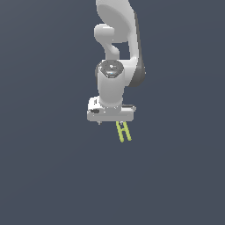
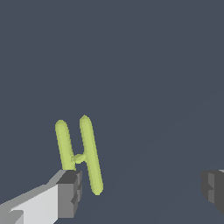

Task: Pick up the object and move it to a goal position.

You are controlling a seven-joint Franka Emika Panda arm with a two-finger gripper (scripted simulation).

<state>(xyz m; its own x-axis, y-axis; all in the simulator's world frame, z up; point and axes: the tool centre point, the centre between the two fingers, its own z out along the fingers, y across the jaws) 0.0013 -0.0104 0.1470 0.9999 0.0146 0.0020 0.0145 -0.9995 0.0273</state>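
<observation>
Pincer spread beside the piece.
The white pincer [image 2: 142, 192] is seen spread wide; the small yellow-green H-shaped rod piece [image 2: 80, 153] lies beside one grey fingertip [image 2: 70, 192], ungripped.

Pincer [image 2: 142, 192] jaws spread wide, with a broad bare gap between the fingertips [image 2: 70, 192]. Only obstacle: the object [image 2: 89, 153], lying just beside one fingertip, its nearer rod partly hidden behind that tip. The other fingertip is well apart from it. Flat dark surface [image 1: 44, 176] is bare on every side.
</observation>
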